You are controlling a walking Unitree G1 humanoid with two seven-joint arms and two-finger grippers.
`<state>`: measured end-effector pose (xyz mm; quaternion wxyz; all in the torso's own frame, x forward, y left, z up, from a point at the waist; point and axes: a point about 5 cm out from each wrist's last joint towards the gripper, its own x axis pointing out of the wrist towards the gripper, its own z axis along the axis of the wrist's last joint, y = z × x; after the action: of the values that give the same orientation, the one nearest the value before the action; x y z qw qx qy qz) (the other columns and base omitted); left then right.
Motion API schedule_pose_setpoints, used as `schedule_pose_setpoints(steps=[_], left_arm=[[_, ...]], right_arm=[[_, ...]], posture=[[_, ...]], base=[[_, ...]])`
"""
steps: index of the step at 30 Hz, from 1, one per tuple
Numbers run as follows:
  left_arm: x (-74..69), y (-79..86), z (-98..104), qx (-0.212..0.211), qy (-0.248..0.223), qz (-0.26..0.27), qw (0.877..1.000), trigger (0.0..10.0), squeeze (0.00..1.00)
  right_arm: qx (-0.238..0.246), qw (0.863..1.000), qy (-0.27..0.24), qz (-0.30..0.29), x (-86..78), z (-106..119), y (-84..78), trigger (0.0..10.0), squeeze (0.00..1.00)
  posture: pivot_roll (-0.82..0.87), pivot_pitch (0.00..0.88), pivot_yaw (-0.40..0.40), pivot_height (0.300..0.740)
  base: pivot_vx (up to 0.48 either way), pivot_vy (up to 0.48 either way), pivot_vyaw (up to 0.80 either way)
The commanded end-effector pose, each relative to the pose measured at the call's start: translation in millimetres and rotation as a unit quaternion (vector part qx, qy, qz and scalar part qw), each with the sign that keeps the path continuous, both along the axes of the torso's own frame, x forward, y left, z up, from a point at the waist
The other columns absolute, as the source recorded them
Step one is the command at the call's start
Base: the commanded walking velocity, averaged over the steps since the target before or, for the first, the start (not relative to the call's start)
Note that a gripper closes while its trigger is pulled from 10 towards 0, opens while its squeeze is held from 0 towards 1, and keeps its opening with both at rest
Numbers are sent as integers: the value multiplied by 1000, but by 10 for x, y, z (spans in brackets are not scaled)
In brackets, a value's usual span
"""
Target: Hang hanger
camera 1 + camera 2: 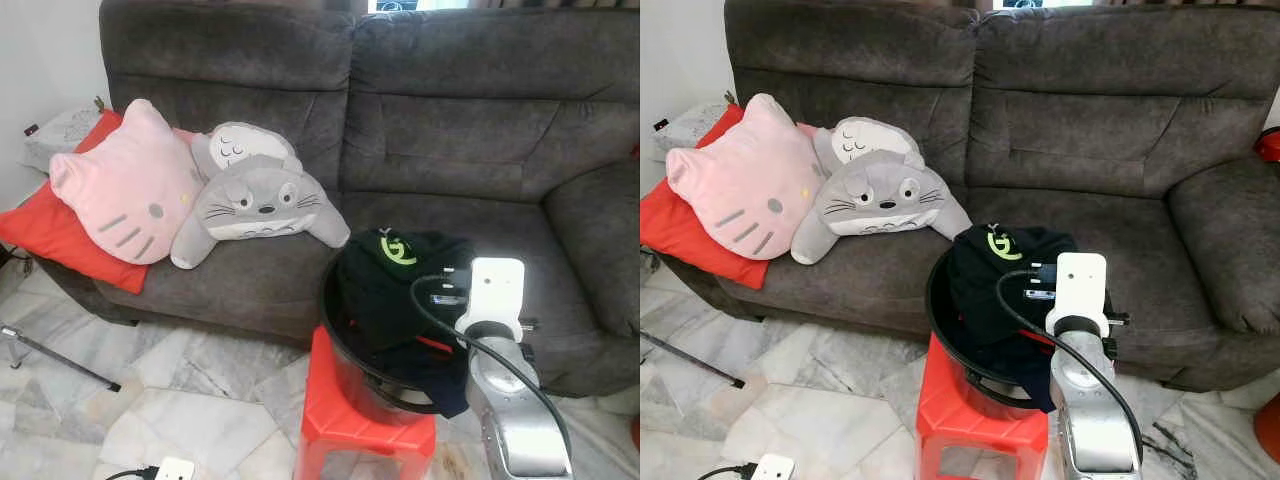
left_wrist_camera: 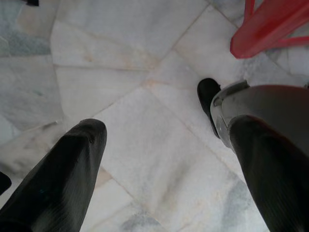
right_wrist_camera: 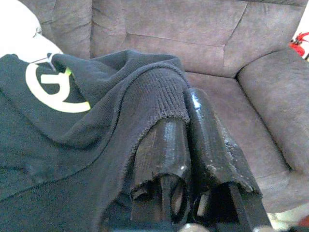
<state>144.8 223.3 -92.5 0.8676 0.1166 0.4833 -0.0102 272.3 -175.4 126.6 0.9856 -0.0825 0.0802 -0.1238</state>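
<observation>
Left eye view: plush cushions [image 1: 130, 185] on the grey fabric sofa [image 1: 450, 110], then a black bucket [image 1: 345, 350] on a glossy red plastic stool [image 1: 350, 410]. The right pincer [image 3: 186, 116] is clamped together on a soft, ribbed dark shirt [image 3: 63, 125] heaped in the bucket. I can spot a hanger's hook at the collar. Lifting could drag the bucket over. The left pincer [image 2: 159, 159] hangs apart over marble floor [image 2: 120, 72].

Only mark: yellow-green circular logo, looks like a "G", on the black garment [image 1: 400, 270] in the bucket [image 1: 350, 365]; seen closer in right wrist view. No other legible text.
</observation>
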Motion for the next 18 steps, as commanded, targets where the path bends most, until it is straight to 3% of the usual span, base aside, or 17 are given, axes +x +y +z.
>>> schedule_pose_setpoints(steps=[1, 3, 13, 18], left_arm=[[15, 63, 16, 6, 4, 0, 1000, 10000, 0], [28, 71, 23, 6, 3, 0, 1000, 10000, 0], [67, 113, 50, 7, -4, 2, 1000, 10000, 0], [-31, 152, 25, 10, 4, 6, 1000, 10000, 0]], right_arm=[[-2, 1000, -20, -14, 21, 83, -80, 10000, 0], [-3, 1000, -20, -15, 25, 85, -91, 10000, 0], [-5, 999, -31, -14, 75, 134, -80, 10000, 0], [0, 999, -34, -6, 80, 146, -30, 10000, 0]], posture=[[-152, 0, 41, 740], [-151, 0, 41, 740], [-139, 0, 38, 740], [-135, 0, 39, 740]], base=[[0, 0, 0], [0, 0, 0], [-361, 0, 0], [-371, 0, 0]])
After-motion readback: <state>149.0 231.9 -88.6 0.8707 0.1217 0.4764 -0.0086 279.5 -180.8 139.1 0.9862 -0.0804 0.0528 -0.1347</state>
